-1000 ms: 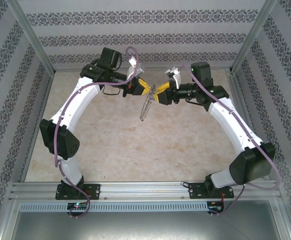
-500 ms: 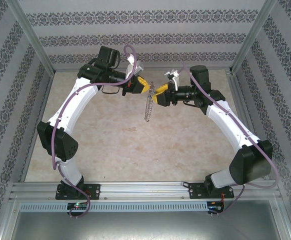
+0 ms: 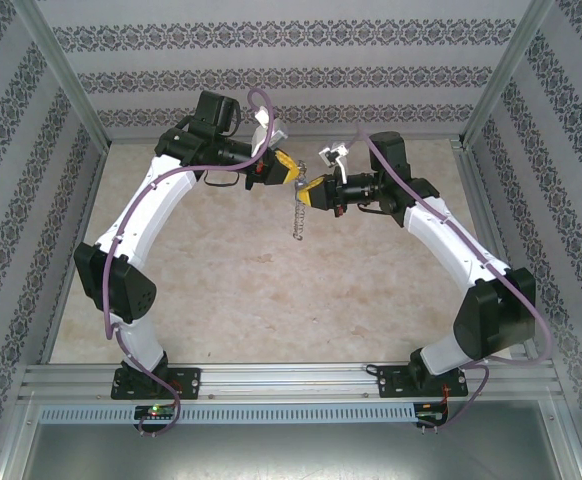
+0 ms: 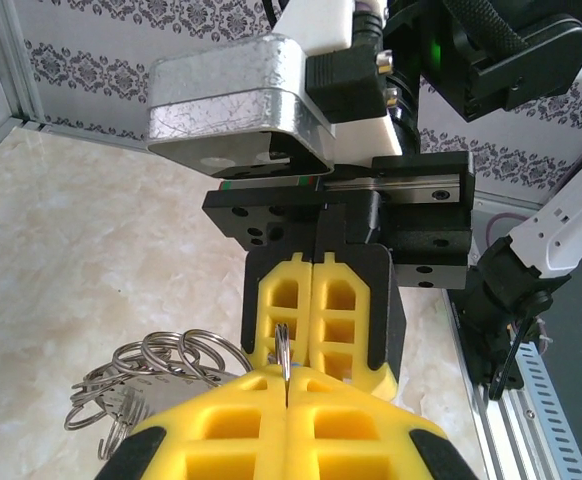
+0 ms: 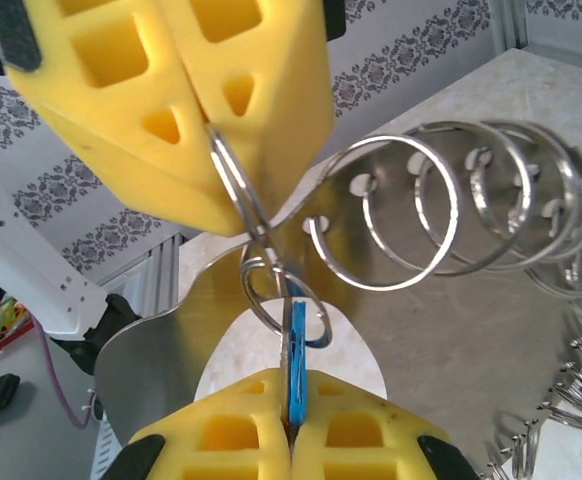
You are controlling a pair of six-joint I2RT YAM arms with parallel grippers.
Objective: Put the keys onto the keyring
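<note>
Where both arms meet above the marbled table (image 3: 221, 290), the left gripper (image 3: 292, 172) presses its yellow, hollow-celled fingers together on a thin wire ring topping the keyring (image 3: 296, 215), a dangling flat metal plate edged with shiny steel rings. Just right of that ring, the right gripper (image 3: 306, 187) pinches the flat blue key (image 5: 296, 385); its colour is clear from the right wrist, but overhead it is too small to tell

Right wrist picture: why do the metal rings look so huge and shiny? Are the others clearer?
Right wrist view: the lens sits very close, so the keyring's rings loom large with bright glints; the blue key is sharp, the wall soft. Left wrist view: the nearest yellow fingers blur slightly. Top external view: even light, keyring tiny.
</note>
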